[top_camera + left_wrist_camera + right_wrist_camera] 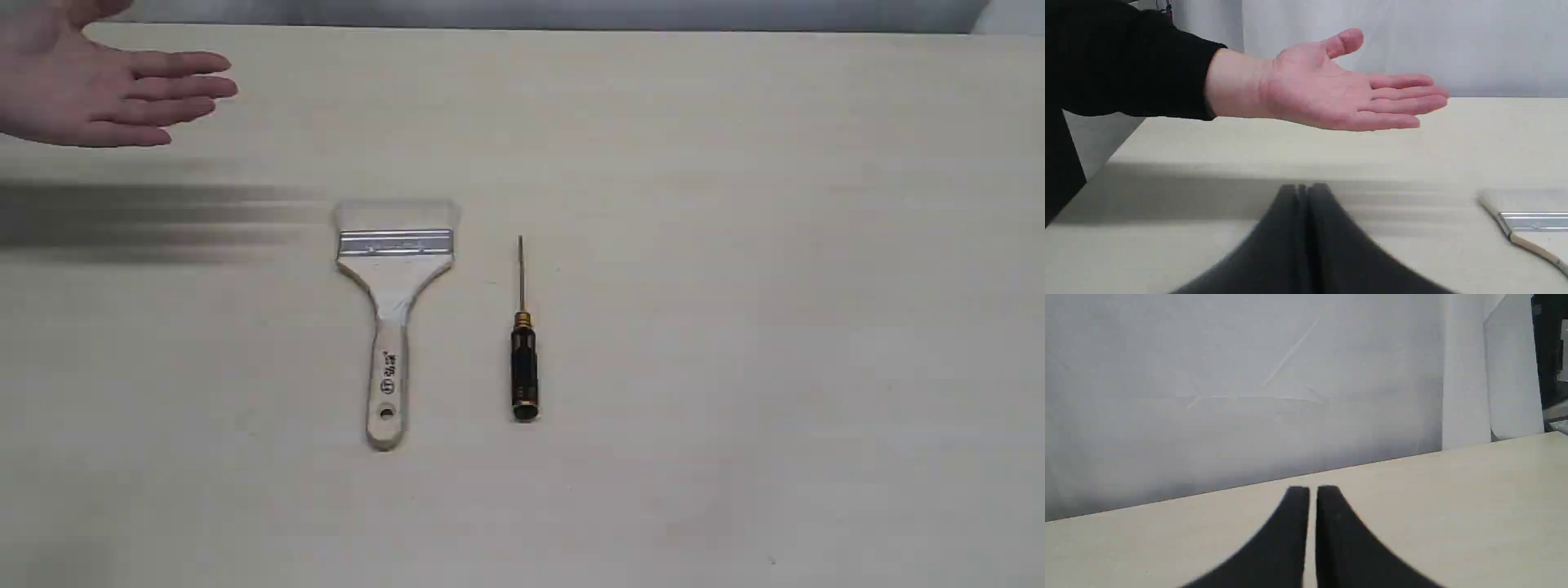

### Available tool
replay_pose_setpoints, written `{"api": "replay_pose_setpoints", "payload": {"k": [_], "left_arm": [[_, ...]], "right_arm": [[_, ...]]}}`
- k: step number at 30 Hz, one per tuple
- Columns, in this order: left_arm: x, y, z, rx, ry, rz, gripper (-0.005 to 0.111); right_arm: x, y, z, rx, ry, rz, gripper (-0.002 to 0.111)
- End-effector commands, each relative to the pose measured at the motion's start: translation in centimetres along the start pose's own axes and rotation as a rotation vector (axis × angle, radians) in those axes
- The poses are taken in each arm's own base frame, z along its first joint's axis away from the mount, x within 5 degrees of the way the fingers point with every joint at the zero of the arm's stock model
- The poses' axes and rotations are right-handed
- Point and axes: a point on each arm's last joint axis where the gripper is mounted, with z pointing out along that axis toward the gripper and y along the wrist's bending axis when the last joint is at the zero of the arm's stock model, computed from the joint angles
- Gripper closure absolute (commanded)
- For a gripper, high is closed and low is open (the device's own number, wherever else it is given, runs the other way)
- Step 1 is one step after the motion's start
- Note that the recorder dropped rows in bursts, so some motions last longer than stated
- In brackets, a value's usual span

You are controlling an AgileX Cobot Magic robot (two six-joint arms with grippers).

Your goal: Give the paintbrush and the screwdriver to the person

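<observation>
The paintbrush (393,314) lies flat on the table with its pale bristles at the far end and the holed handle toward the near edge. Just right of it lies the screwdriver (523,343), shaft pointing away, black handle nearer. The person's open hand (98,86) hovers palm up at the far left corner. No gripper appears in the exterior view. In the left wrist view my left gripper (1303,188) is shut and empty, below the hand (1339,90), with the brush (1527,224) off to one side. My right gripper (1311,490) is shut with only a thin slit, holding nothing.
The pale table (775,327) carries only the two tools. A dark blurred shadow band (147,220) crosses its left side beneath the hand. A grey backdrop (1249,375) rises behind the far edge. The person's black sleeve (1118,61) reaches in beside the table.
</observation>
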Motion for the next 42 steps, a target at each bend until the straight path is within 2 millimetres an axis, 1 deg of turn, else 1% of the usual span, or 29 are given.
{"api": "replay_pose_setpoints", "payload": {"k": [1, 12, 15, 17, 20, 21, 23, 25, 26, 27, 29, 30, 32, 35, 39, 42], "left_arm": [[0.0, 0.0, 0.0, 0.007, -0.011, -0.005, 0.107], [0.0, 0.0, 0.0, 0.007, -0.011, -0.005, 0.107], [0.0, 0.0, 0.0, 0.007, -0.011, -0.005, 0.107], [0.0, 0.0, 0.0, 0.007, -0.011, -0.005, 0.107], [0.0, 0.0, 0.0, 0.007, -0.011, -0.005, 0.107], [0.0, 0.0, 0.0, 0.007, -0.011, -0.005, 0.107], [0.0, 0.0, 0.0, 0.007, -0.011, -0.005, 0.107], [0.0, 0.0, 0.0, 0.007, -0.011, -0.005, 0.107], [0.0, 0.0, 0.0, 0.007, -0.011, -0.005, 0.107], [0.0, 0.0, 0.0, 0.007, -0.011, -0.005, 0.107], [-0.1, 0.0, 0.0, 0.008, -0.013, -0.005, 0.107], [-0.1, 0.0, 0.0, 0.007, -0.013, -0.002, 0.107], [0.0, 0.0, 0.0, 0.006, -0.011, 0.0, 0.107], [0.0, 0.0, 0.0, 0.007, -0.011, -0.002, 0.107], [0.0, 0.0, 0.0, 0.007, -0.011, -0.002, 0.107], [0.0, 0.0, 0.0, 0.007, -0.011, -0.002, 0.107]], "right_arm": [[0.0, 0.0, 0.0, 0.002, -0.013, 0.022, 0.104], [-0.1, 0.0, 0.0, -0.001, -0.02, 0.072, 0.104], [-1.0, 0.4, -0.2, -0.032, -0.032, 0.013, 0.104], [-1.3, 0.6, -0.2, -0.072, -0.043, 0.027, 0.104], [-3.1, 1.3, -0.6, -0.163, -0.117, 0.08, 0.104], [-4.0, 1.6, -0.8, -0.192, -0.143, 0.087, 0.103], [-5.9, 2.2, -1.2, -0.267, -0.163, 0.098, 0.097], [-7.5, 3.1, -0.9, -0.337, -0.127, 0.09, 0.087], [-7.9, 3.4, -0.5, -0.362, -0.095, 0.072, 0.084], [-8.7, 4.1, 0.1, -0.394, -0.046, 0.043, 0.077], [-9.6, 5.5, 1.4, -0.461, 0.044, -0.03, 0.069], [-9.9, 6.4, 2.2, -0.494, 0.098, -0.066, 0.066], [-10.4, 7.9, 3.5, -0.545, 0.191, -0.104, 0.066], [-10.1, 11.1, 6.4, -0.617, 0.379, -0.174, 0.066], [-8.0, 15.2, 10.1, -0.666, 0.65, -0.267, 0.066], [-5.9, 18.1, 13.0, -0.656, 0.833, -0.323, 0.066]]}}
